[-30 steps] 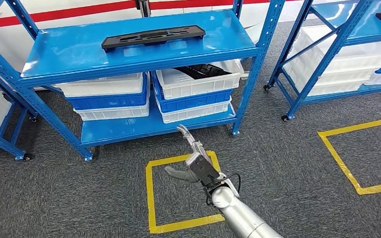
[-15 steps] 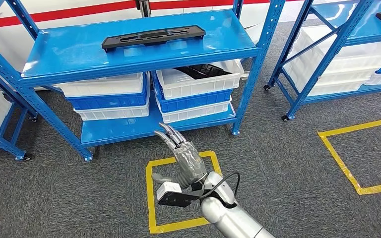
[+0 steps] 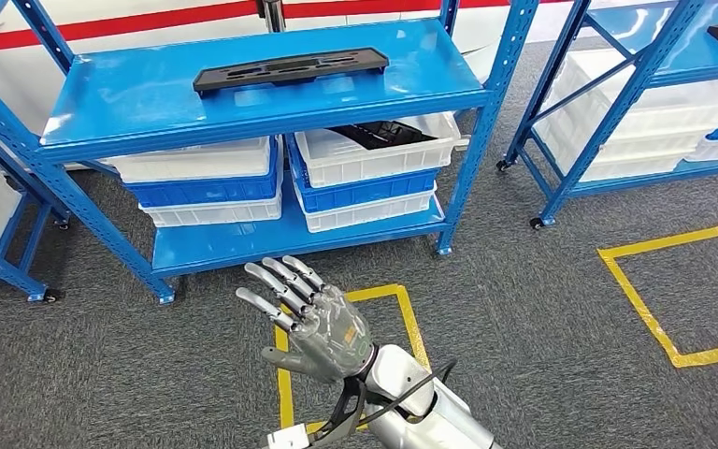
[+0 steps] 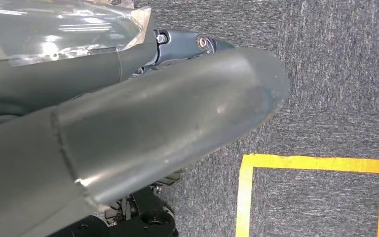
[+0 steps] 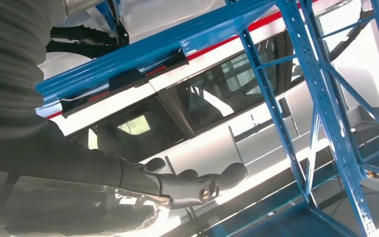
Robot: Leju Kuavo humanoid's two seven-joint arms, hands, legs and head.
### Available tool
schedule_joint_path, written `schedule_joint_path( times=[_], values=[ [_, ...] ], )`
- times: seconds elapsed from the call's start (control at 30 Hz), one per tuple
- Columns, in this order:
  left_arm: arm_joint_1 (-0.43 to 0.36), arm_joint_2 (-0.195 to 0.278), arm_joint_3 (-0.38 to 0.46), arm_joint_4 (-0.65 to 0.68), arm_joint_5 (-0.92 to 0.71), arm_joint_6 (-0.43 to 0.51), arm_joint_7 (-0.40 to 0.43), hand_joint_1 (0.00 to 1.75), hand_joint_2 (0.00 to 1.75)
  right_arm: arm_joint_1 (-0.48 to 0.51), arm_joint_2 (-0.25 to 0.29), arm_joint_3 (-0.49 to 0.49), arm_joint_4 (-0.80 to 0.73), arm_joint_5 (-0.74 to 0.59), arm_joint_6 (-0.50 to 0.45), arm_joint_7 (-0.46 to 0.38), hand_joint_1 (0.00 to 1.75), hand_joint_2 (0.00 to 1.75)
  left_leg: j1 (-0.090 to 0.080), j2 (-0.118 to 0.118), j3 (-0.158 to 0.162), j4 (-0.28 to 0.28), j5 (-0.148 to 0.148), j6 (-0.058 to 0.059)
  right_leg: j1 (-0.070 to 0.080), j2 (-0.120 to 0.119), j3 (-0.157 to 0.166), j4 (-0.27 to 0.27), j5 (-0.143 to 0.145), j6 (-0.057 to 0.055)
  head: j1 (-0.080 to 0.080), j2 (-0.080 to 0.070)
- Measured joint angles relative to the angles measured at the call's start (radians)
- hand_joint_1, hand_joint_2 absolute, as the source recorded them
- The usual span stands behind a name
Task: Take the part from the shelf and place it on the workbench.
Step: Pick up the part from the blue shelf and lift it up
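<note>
Reach step — the right hand (image 3: 323, 323) stood empty, fingers spread, in front of the black part (image 3: 290, 70) on the top shelf (image 3: 131, 103). Next move, I judge: raise and close on the part.

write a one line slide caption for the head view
Right hand raised open in front of the blue shelf, the black part untouched on its top level.
</note>
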Motion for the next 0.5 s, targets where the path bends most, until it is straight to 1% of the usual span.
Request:
schedule_joint_path(
  times=[0.03, 0.13, 0.17, 0.2, 0.23, 0.27, 0.3, 0.33, 0.37, 0.4, 0.43, 0.47, 0.5],
  values=[
    [0.0, 0.0, 0.004, 0.001, 0.001, 0.002, 0.0, 0.0, 0.0, 0.001, 0.0, 0.002, -0.004, -0.002, 0.0, -0.001, 0.0, 1.75, -0.001, 0.0, -0.002, 0.0, -0.002, 0.003, -0.001, 0.0, 0.001, 0.0, 0.002, 0.002, 0.0, 0.0],
    [0.0, 0.0, 0.014, 0.004, 0.003, 0.008, 0.0, 0.0, 0.0, 0.004, -0.001, 0.006, -0.013, -0.005, 0.0, -0.004, 0.0, 1.75, 0.0, 0.0, 0.001, -0.008, -0.002, 0.018, 0.005, 0.001, 0.004, 0.011, 0.01, 0.016, 0.0, 0.0],
    [0.0, 0.0, 0.016, 0.005, 0.004, 0.009, 0.0, 0.0, 0.0, 0.004, -0.002, 0.007, -0.015, -0.007, 0.0, -0.006, 0.0, 1.75, 0.002, 0.0, 0.007, -0.012, -0.001, 0.022, 0.007, 0.001, 0.0, 0.022, 0.006, 0.019, 0.0, 0.0],
    [0.0, 0.0, 0.018, 0.005, 0.004, 0.01, 0.0, 0.0, 0.0, 0.004, -0.002, 0.008, -0.016, -0.01, 0.0, -0.008, 0.0, 1.75, 0.004, 0.001, 0.012, -0.015, 0.001, 0.025, 0.007, 0.001, -0.01, 0.041, -0.005, 0.017, 0.0, 0.0],
    [0.001, -0.001, 0.02, 0.005, 0.005, 0.011, -0.001, 0.0, 0.0, 0.005, -0.004, 0.008, -0.017, -0.014, 0.0, -0.009, 0.0, 1.75, 0.006, 0.001, 0.017, -0.017, 0.003, 0.027, 0.007, 0.001, -0.03, 0.078, -0.023, 0.012, 0.001, 0.0],
    [0.001, -0.001, 0.021, 0.005, 0.005, 0.012, -0.001, 0.0, 0.0, 0.006, -0.006, 0.01, -0.017, -0.019, 0.0, -0.011, 0.0, 1.75, 0.006, 0.002, 0.018, -0.018, 0.003, 0.029, 0.007, 0.001, -0.059, 0.134, -0.048, 0.008, 0.001, 0.0],
    [0.001, -0.001, 0.023, 0.006, 0.005, 0.012, -0.001, 0.0, 0.0, 0.007, -0.009, 0.01, -0.017, -0.024, 0.0, -0.012, 0.0, 1.75, 0.006, 0.001, 0.018, -0.018, 0.003, 0.03, 0.007, 0.001, -0.097, 0.2, -0.075, 0.003, 0.002, 0.0],
    [0.002, -0.001, 0.024, 0.006, 0.005, 0.012, -0.001, 0.0, 0.0, 0.01, -0.012, 0.011, -0.017, -0.026, 0.0, -0.012, 0.0, 1.75, 0.006, 0.001, 0.018, -0.018, 0.003, 0.03, 0.007, 0.001, -0.133, 0.26, -0.095, 0.002, 0.002, 0.0],
    [0.003, -0.001, 0.025, 0.006, 0.005, 0.013, -0.001, 0.0, 0.0, 0.013, -0.015, 0.012, -0.017, -0.028, 0.0, -0.012, 0.0, 1.75, 0.006, 0.001, 0.019, -0.017, 0.001, 0.029, 0.007, 0.001, -0.157, 0.293, -0.102, 0.006, 0.002, 0.0],
    [0.003, -0.001, 0.025, 0.006, 0.005, 0.013, -0.001, 0.0, 0.0, 0.014, -0.018, 0.013, -0.017, -0.028, 0.0, -0.012, 0.0, 1.75, 0.006, 0.0, 0.021, -0.017, 0.0, 0.027, 0.007, 0.001, -0.162, 0.288, -0.092, 0.013, 0.002, 0.0],
    [0.004, -0.002, 0.026, 0.007, 0.005, 0.013, -0.001, 0.0, 0.0, 0.015, -0.019, 0.013, -0.017, -0.028, 0.0, -0.012, 0.0, 1.75, 0.007, -0.002, 0.025, -0.016, -0.003, 0.024, 0.006, 0.001, -0.145, 0.238, -0.064, 0.023, 0.002, 0.0],
    [0.004, -0.002, 0.026, 0.007, 0.005, 0.013, -0.001, 0.0, 0.0, 0.015, -0.02, 0.014, -0.017, -0.029, 0.0, -0.012, 0.0, 1.75, 0.007, -0.003, 0.029, -0.016, -0.007, 0.02, 0.004, 0.001, -0.114, 0.161, -0.026, 0.033, 0.002, 0.0],
    [0.004, -0.003, 0.026, 0.007, 0.005, 0.013, -0.002, 0.0, 0.0, 0.015, -0.021, 0.014, -0.016, -0.029, 0.0, -0.012, 0.0, 1.75, 0.007, -0.004, 0.034, -0.015, -0.011, 0.015, 0.004, 0.001, -0.088, 0.092, 0.002, 0.034, 0.002, 0.0]
  ],
)
